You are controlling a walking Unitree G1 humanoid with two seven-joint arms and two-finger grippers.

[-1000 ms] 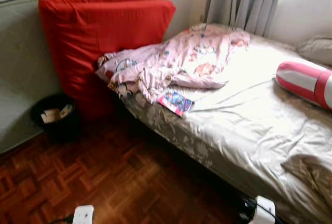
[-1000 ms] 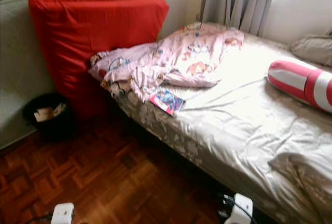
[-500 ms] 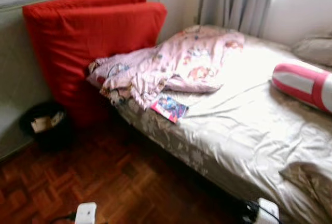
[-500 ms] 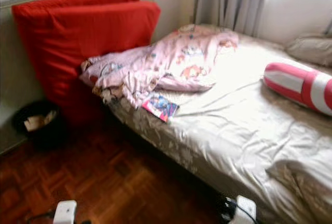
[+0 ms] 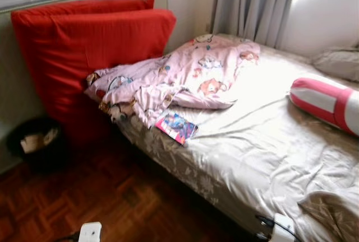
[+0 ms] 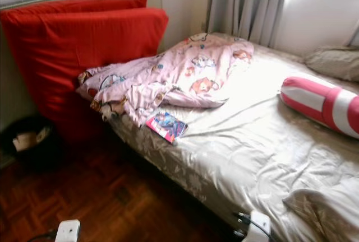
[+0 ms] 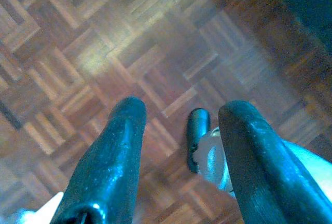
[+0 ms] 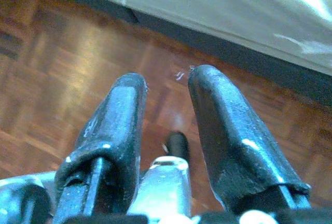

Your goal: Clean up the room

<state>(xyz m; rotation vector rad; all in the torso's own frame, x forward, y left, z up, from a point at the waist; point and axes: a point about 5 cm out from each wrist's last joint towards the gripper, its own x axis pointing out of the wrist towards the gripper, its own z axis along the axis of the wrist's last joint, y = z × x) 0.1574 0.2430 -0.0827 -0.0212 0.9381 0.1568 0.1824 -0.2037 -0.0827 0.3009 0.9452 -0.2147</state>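
Nothing on the bed (image 5: 263,158) has shifted; only the camera has swung right, sliding the red cushions (image 5: 90,46) and bin (image 5: 33,141) leftward. Both arms are moving sideways over the floor (image 7: 78,42), left gripper (image 7: 181,125) and right gripper (image 8: 166,99) spread and empty. A booklet (image 5: 176,127) lies at the bed's near edge, just beside the crumpled pink blanket (image 5: 174,77). It looks thin, light, probably glossy and slippery: pinch its overhanging corner. The blanket is soft; grab a bunched fold.

bed (image 5: 263,158) with blanket (image 5: 179,77), booklet (image 5: 176,127), bolster (image 5: 328,103)
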